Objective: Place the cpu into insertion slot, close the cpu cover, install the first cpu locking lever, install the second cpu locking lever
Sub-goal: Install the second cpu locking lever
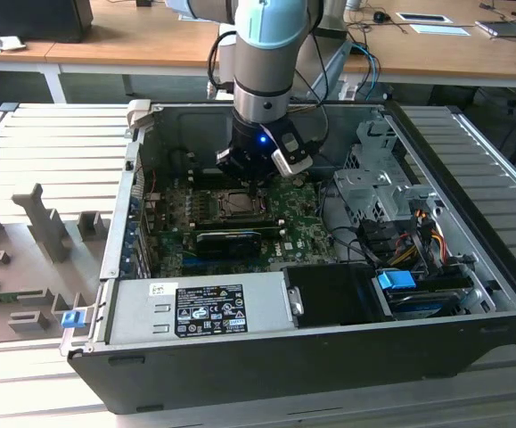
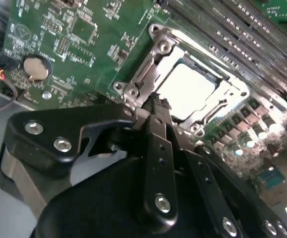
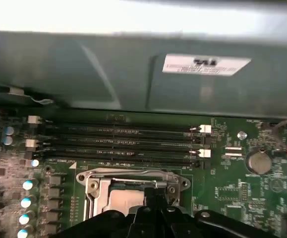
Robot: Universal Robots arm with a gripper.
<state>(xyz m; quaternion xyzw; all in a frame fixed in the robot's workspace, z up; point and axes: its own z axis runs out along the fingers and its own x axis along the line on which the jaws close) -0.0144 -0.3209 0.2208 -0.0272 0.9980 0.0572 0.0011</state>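
While pincer (image 2: 155,106) fingers pressed together, pale square cpu (image 2: 188,89) sits under metal-framed cpu cover (image 2: 155,62).

Wooden desks (image 1: 151,40) behind, grey ribbed table (image 1: 53,134) underneath

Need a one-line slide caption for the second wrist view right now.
Gripper at the edge of the cpu cover, which lies closed over the cpu seated in the motherboard socket.
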